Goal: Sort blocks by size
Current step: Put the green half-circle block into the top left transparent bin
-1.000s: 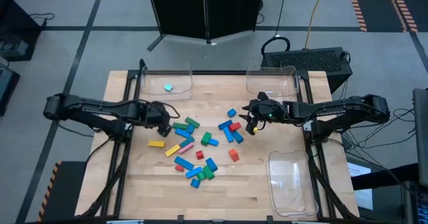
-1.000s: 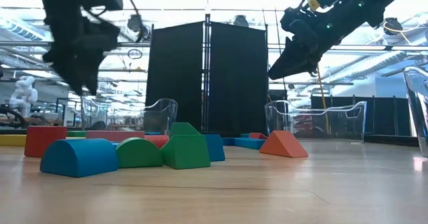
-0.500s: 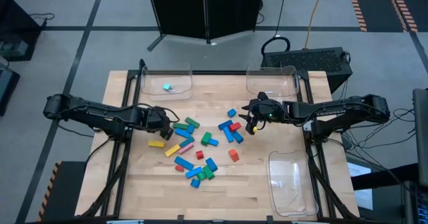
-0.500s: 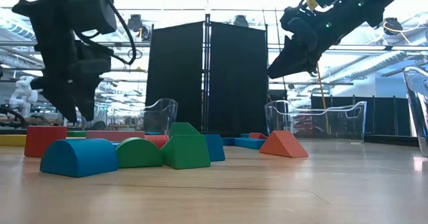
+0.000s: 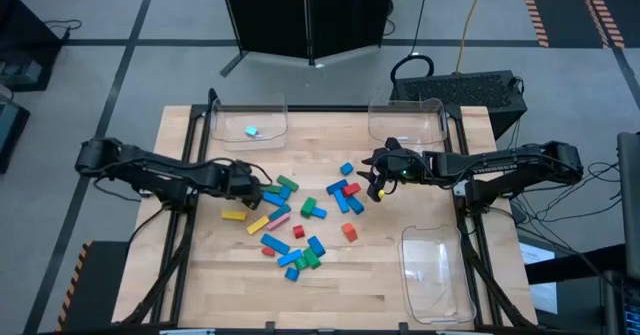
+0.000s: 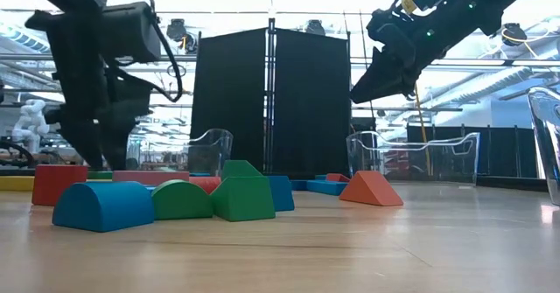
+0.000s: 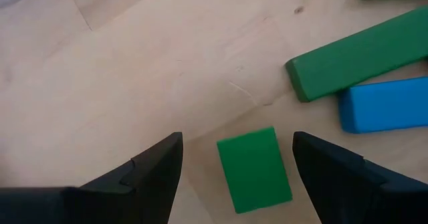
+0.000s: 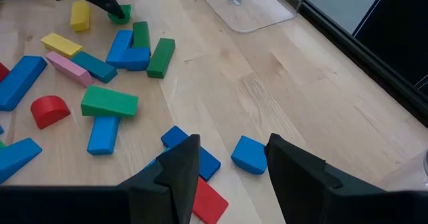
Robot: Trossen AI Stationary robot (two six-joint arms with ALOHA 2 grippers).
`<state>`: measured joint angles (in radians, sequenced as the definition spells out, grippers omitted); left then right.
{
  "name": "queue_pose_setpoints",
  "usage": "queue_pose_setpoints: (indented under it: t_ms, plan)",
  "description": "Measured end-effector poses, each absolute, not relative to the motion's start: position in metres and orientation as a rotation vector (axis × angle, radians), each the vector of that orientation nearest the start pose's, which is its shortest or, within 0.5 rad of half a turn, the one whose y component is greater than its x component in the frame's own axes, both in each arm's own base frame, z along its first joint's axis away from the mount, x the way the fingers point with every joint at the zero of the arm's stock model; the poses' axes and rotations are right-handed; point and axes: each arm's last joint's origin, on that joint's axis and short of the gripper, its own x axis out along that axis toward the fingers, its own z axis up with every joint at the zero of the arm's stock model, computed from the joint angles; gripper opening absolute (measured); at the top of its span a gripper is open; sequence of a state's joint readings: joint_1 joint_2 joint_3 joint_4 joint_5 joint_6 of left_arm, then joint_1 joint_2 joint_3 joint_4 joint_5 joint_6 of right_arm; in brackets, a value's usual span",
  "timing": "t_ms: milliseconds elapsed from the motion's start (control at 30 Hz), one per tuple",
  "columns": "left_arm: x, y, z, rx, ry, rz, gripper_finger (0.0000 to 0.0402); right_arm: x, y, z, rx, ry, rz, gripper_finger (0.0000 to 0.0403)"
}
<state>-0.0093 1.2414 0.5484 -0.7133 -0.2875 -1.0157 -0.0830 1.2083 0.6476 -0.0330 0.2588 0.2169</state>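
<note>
Left tool [image 7: 234, 167] low over worktop [image 5: 400, 270], fingers spread wide astride small green block [image 7: 254, 169], not gripping. Right tool [image 8: 227, 160] raised, parted, empty, above blocks [image 5: 300, 215] scattered mid-worktop.

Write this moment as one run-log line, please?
left pincer: open, straddling small green block | right pincer: open, hovering above blue block | trays: one teal block

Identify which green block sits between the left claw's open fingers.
The small green block, lying flat and untouched between the left claw fingers; the long green bar lies farther ahead, beside a blue block.
</note>
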Motion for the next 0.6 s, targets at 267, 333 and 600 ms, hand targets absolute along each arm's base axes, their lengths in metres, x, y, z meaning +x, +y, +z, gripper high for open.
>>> queue_pose_setpoints:
  t_ms: [267, 333, 600]
  plan:
    - [0.18, 0.006, 0.138, -0.625, 1.192, 0.904, 0.0283, 0.244, -0.028, 0.217, 0.156, 0.556, -0.394, 0.0167]
    - [0.182, 0.006, 0.137, -0.627, 1.188, 0.902, 0.0283, 0.244, -0.028, 0.217, 0.156, 0.556, -0.394, 0.0167]
    - [0.185, 0.006, 0.136, -0.638, 1.174, 0.892, 0.0243, 0.244, -0.028, 0.217, 0.155, 0.557, -0.394, 0.0167]
